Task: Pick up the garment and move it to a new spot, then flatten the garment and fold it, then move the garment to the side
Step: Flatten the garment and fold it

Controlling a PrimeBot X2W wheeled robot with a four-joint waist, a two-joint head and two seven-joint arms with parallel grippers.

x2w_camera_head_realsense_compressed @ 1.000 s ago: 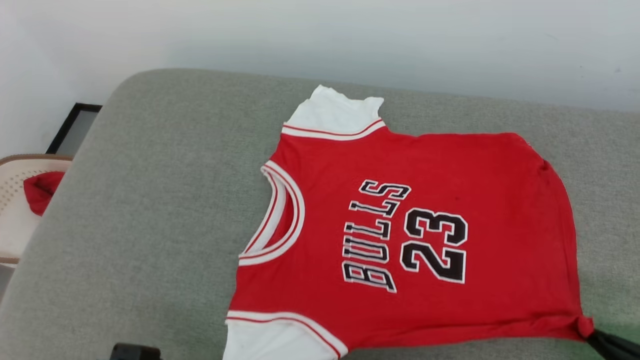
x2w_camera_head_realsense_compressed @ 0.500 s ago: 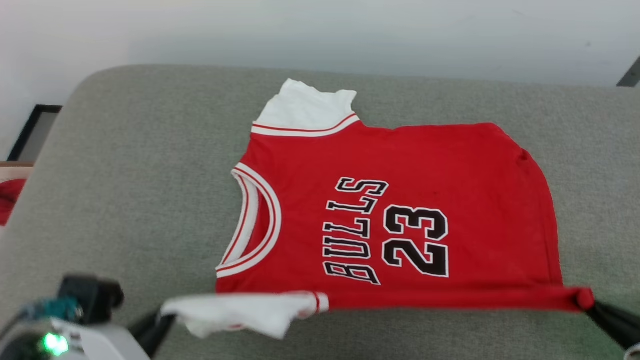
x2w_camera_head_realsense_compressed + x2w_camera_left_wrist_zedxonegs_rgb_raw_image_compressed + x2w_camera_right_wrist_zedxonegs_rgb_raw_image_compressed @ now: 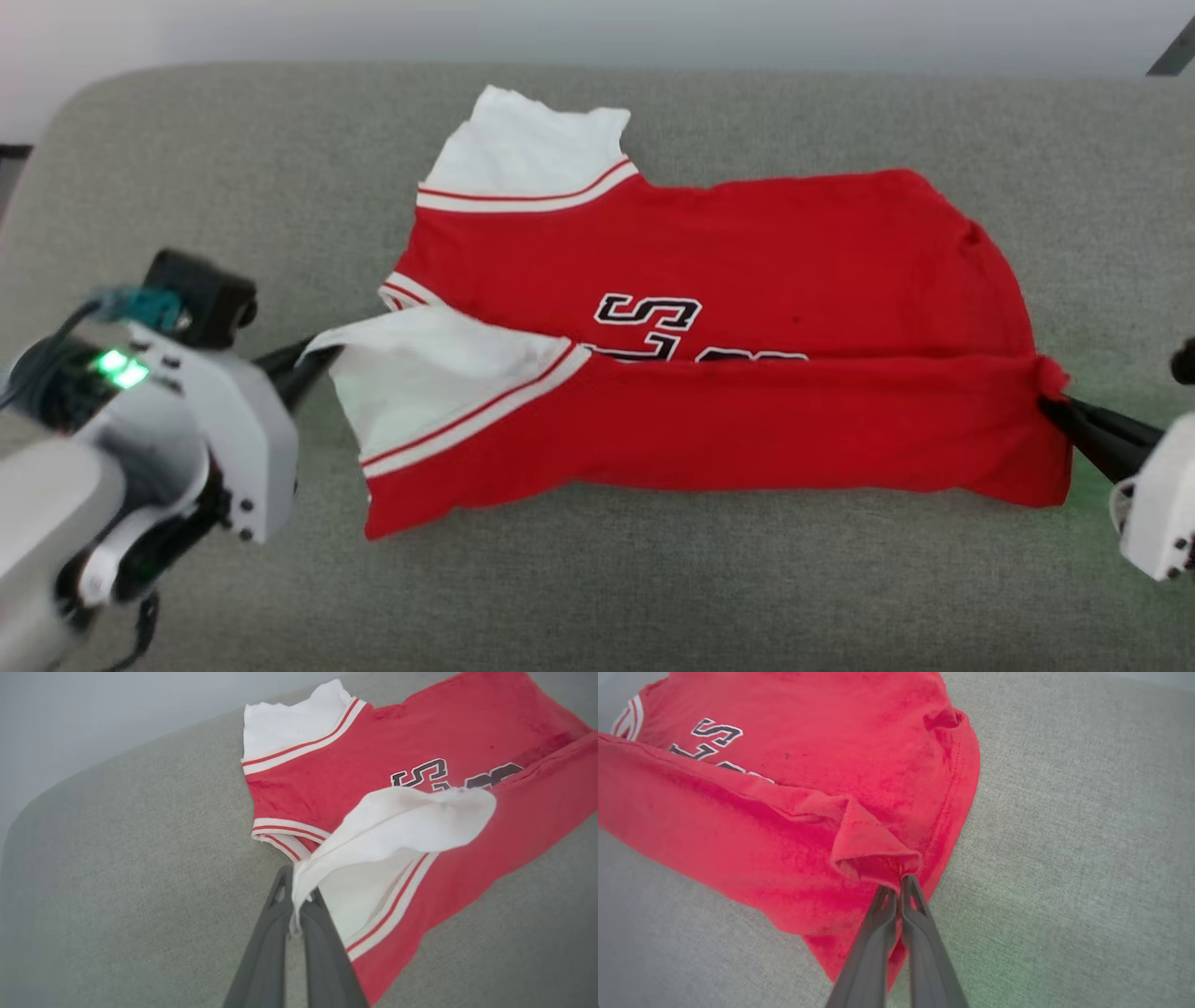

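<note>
1. The garment [image 3: 747, 252]: soft matt knit cloth, the red body faintly fuzzy, the white sleeves thinner and smoother.
2. The bench [image 3: 653, 597] beneath the garment: coarse woven grey fabric, matt.
3. The left gripper [image 3: 320, 353] and right gripper [image 3: 1047, 404], at the garment's ends: jaws of matt dark plastic, housings of smooth pale plastic with a slight sheen.

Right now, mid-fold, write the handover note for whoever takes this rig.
Left gripper: shut on the garment at its near white sleeve.
Right gripper: shut on the near hem corner.
Garment: spread on the grey cushion, near edge lifted and doubled over the chest lettering.
Done: flattened; first fold begun.
Left: lay the edge down, release, finish folding, move it aside.
</note>
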